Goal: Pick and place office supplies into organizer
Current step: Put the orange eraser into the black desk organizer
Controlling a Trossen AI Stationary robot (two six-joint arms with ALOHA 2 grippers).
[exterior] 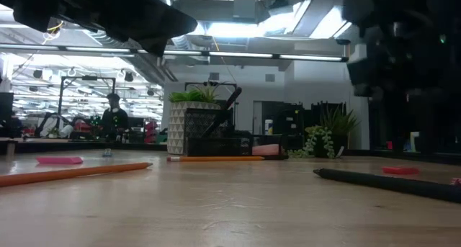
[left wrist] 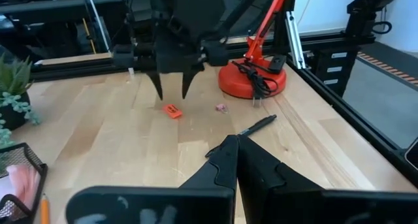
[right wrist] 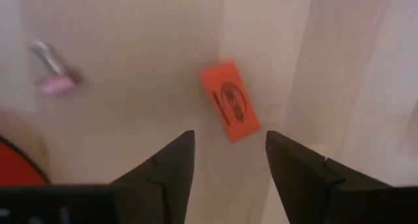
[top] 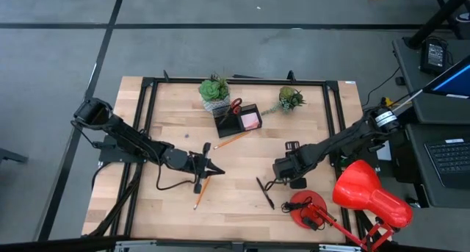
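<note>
Two plants [top: 215,90] flank organizer [top: 239,118]; lamp [top: 367,193] beside right gripper [top: 277,170].

arms: dark, jointed | left tool [left wrist: 236,160]: black wedge fingers | right tool [right wrist: 228,160]: black tapered fingers

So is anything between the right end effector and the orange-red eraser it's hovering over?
Nothing visible. The right end effector hangs open directly above the orange-red eraser, with only bare table around it. A small pink binder clip lies off to one side, clear of the fingers.
</note>
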